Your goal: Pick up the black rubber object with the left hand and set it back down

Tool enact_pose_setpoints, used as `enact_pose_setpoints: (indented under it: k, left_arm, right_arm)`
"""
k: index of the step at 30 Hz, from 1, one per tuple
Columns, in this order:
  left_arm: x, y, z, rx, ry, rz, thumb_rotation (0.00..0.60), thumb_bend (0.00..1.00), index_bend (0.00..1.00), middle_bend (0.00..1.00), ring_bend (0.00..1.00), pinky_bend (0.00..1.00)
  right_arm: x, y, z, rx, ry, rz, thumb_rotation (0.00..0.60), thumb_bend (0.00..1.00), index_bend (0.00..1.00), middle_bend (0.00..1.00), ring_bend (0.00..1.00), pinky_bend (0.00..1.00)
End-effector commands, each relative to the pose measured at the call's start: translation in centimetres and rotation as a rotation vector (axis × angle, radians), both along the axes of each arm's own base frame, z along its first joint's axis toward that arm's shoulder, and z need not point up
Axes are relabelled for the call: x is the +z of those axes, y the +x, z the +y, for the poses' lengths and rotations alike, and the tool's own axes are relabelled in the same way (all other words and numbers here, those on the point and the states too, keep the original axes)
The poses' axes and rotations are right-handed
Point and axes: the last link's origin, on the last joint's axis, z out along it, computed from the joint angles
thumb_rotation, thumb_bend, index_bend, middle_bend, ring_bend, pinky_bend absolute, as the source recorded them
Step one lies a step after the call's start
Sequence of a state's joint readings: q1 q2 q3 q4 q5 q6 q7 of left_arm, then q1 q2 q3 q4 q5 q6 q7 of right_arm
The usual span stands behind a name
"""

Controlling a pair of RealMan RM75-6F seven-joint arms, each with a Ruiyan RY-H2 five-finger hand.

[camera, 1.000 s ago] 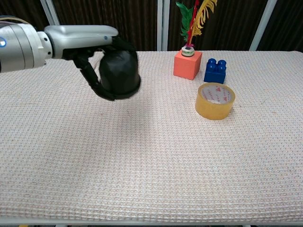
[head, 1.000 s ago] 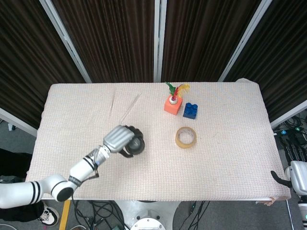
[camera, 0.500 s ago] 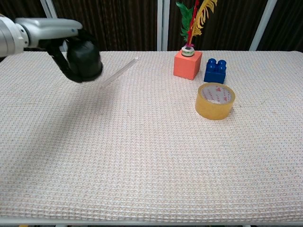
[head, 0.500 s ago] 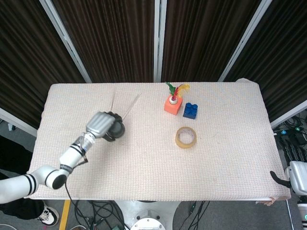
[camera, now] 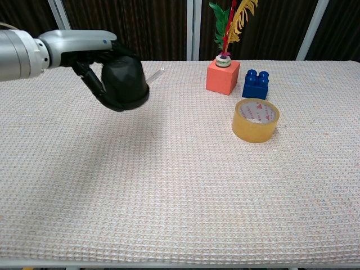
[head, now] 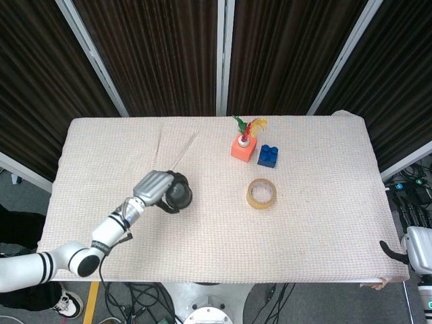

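Your left hand (camera: 98, 59) has its fingers wrapped around the black rubber object (camera: 125, 83), gripping it from the left side. In the chest view the dark fingers (camera: 93, 84) curl down the near left side of the object, and the silver back of the hand lies to the left of it. You are holding the object clear of the surface (camera: 180, 185): it hangs tilted, its wider rim facing down and toward the camera, with a faint shadow on the cloth below it. In the head view the same hand (head: 152, 187) and object (head: 179, 194) sit over the left half of the surface, left of the tape roll (head: 260, 193) and well apart from it.

Just behind the object, a clear thin rod (camera: 154, 75) lies on the cloth, partly hidden by it in the chest view. Toward the far side stand an orange block (camera: 223, 76) with a feathered shuttlecock (camera: 228, 22) on top, and a blue toy brick (camera: 256, 84) just beside it. The tape roll lies flat, nearer than both.

Your right hand (head: 417, 248) barely shows at the right edge of the head view, off the surface; you cannot tell how its fingers lie.
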State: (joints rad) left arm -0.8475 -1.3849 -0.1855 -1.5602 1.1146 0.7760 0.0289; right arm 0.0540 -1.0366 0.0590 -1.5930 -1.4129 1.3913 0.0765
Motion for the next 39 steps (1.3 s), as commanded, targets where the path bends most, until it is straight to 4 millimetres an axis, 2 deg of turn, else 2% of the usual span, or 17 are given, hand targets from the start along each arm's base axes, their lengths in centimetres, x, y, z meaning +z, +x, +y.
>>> enact_pose_setpoints:
  k: [1,11,19,24,33,35,39]
  left_arm:
    - [-1.1,-1.2,-0.6,-0.025,0.022,0.024,0.6,0.22,0.46,0.48,0.31,0.41]
    - [-3.5,-3.0,-2.3,-0.067,0.074,0.082,0.6,0.22,0.46,0.48,0.31,0.41]
    - [-5.0,-3.8,-1.9,-0.081,0.124,0.127,0.6,0.21,0.45,0.48,0.3,0.4]
    - [-5.7,-4.6,-1.7,-0.04,0.102,0.126,0.6,0.15,0.41,0.4,0.24,0.38]
    - [-6.5,-5.6,-1.2,-0.013,0.089,0.116,0.6,0.15,0.4,0.39,0.23,0.37]
    - [-6.7,-5.8,-1.2,-0.014,0.073,0.126,0.6,0.12,0.38,0.35,0.19,0.33]
    - [-6.7,-6.0,-1.2,-0.015,0.023,0.148,0.6,0.04,0.22,0.1,0.03,0.19]
  right_arm:
    - [-0.1,0.1,0.1,0.004,0.004,0.001,0.6,0.15,0.0,0.0,0.0,0.0]
    - [-0.1,-0.1,0.0,-0.002,0.004,0.0,0.6,0.15,0.0,0.0,0.0,0.0]
    - [-0.1,0.0,0.0,0.001,0.002,0.003,0.6,0.15,0.0,0.0,0.0,0.0]
    - [-0.1,-0.1,0.0,-0.003,0.004,0.003,0.6,0.15,0.0,0.0,0.0,0.0]
    - [-0.2,-0.2,0.0,-0.008,0.007,0.006,0.6,0.15,0.0,0.0,0.0,0.0]
    - [-0.2,-0.2,0.0,-0.009,0.006,0.006,0.6,0.15,0.0,0.0,0.0,0.0]
    - [-0.2,-0.2,0.0,-0.01,0.007,0.007,0.6,0.15,0.0,0.0,0.0,0.0]
